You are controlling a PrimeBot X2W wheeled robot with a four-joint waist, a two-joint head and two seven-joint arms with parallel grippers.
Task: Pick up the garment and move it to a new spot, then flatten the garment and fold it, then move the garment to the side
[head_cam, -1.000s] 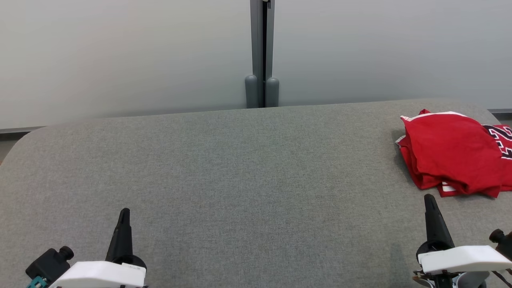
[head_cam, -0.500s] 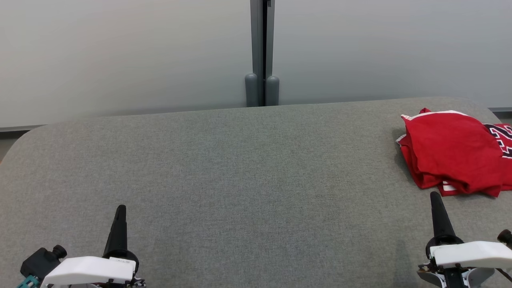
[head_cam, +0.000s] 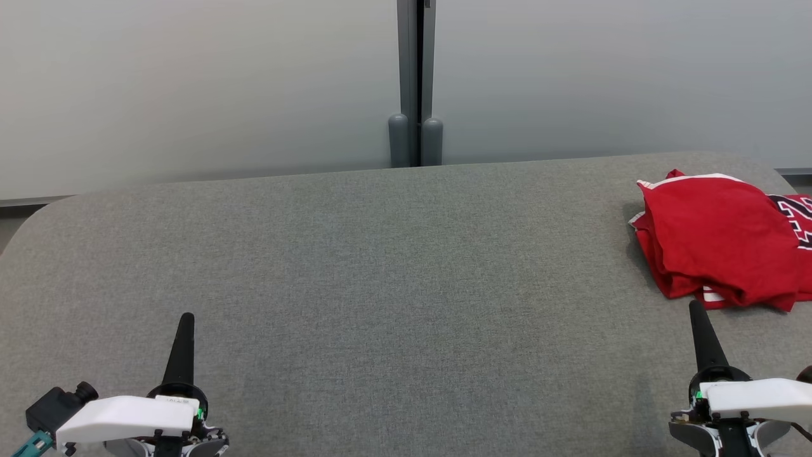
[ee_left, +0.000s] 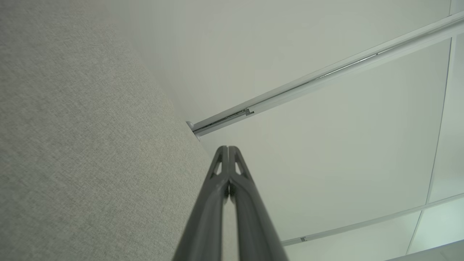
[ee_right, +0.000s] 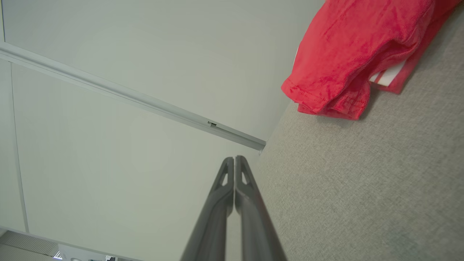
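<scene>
The garment (head_cam: 717,238) is a red jersey with white trim and dark lettering, folded in a loose pile at the far right of the grey fabric table (head_cam: 380,266); its right part runs off the frame. In the right wrist view the garment (ee_right: 348,54) lies ahead and to the right. My right gripper (head_cam: 696,310) is shut and empty, just in front of the pile. Its fingers meet at the tips in the right wrist view (ee_right: 235,159). At the lower left my left gripper (head_cam: 186,320) stands shut and empty, seen pressed together in the left wrist view (ee_left: 228,149).
A pale wall with a grey vertical post (head_cam: 415,82) stands behind the table's far edge. The table's corners are rounded at the left and right ends.
Both grippers have edged slightly away from the bottom edge of the head view, the left drifting slightly left and the right slightly right. The garment lies unmoved.
</scene>
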